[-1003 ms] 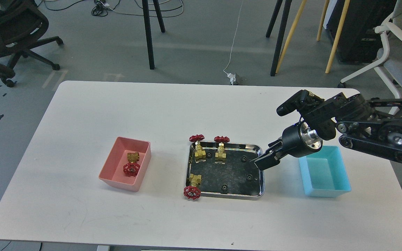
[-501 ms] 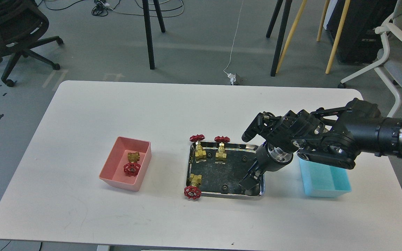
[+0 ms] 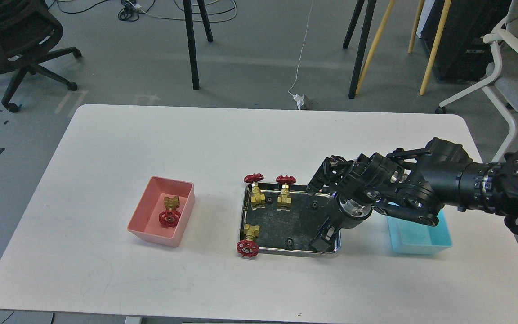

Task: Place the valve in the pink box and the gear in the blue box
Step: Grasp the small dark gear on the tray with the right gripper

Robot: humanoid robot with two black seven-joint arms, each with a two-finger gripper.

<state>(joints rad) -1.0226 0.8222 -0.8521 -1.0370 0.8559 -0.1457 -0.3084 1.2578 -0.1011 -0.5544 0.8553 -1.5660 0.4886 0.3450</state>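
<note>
The pink box (image 3: 144, 210) sits left of centre with one brass valve (image 3: 169, 210), red handwheel toward me, inside it. Three more valves lie in the steel tray (image 3: 281, 252): two at its far left (image 3: 256, 191) (image 3: 285, 192) and one at its near left (image 3: 248, 240). Small black gears lie on the tray floor, one near the front (image 3: 289, 243), one further back (image 3: 314, 205). The blue box (image 3: 421, 236) stands to the right, partly hidden by my right arm. My right gripper (image 3: 323, 240) points down into the tray's near right corner; its fingers are dark and not separable.
The white table (image 3: 151, 279) carries only the two boxes and the tray. My right arm (image 3: 421, 189) reaches in from the right over the blue box. Chairs and stand legs are on the floor beyond the far edge.
My right arm has swung left and down, from above the tray's right edge into the tray's near right corner. It now covers a gear that showed there. Valves and boxes have not moved.
</note>
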